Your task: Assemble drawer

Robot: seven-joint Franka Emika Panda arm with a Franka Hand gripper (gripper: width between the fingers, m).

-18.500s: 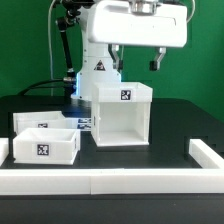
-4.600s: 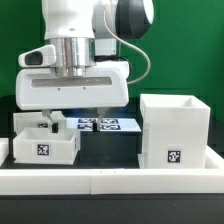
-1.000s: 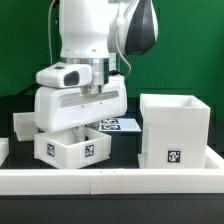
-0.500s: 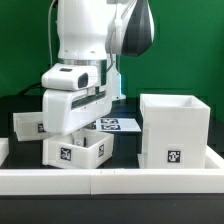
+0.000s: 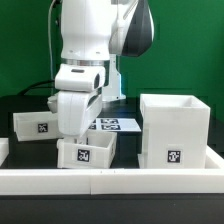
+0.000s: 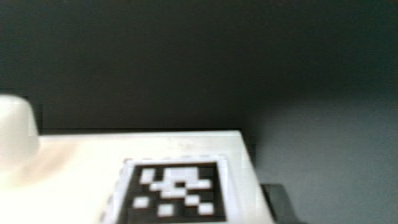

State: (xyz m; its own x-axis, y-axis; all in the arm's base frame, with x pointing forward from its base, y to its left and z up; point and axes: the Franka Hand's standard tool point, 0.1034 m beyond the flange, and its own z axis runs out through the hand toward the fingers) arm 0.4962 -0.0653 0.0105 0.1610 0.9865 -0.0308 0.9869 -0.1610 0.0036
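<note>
My gripper [image 5: 82, 136] is shut on the rim of a small white drawer box [image 5: 88, 153] with a marker tag on its front. It holds the box tilted, just above the table near the front rail. The tall white open drawer case [image 5: 175, 128] stands at the exterior view's right, apart from the held box. A second small white box [image 5: 34, 124] sits at the left behind the arm. In the wrist view the held box's tagged face [image 6: 178, 188] fills the lower part, with one dark fingertip [image 6: 278, 203] beside it.
The marker board [image 5: 118, 124] lies on the black table behind the held box. A white rail [image 5: 110, 181] runs along the front edge. A white block [image 5: 3, 150] sits at the far left. The arm's white body stands over the table's middle.
The arm has carried the small drawer box toward the exterior view's right and lower, turning and tilting it. The second box at the left now shows. The drawer case has moved from the middle to the right.
</note>
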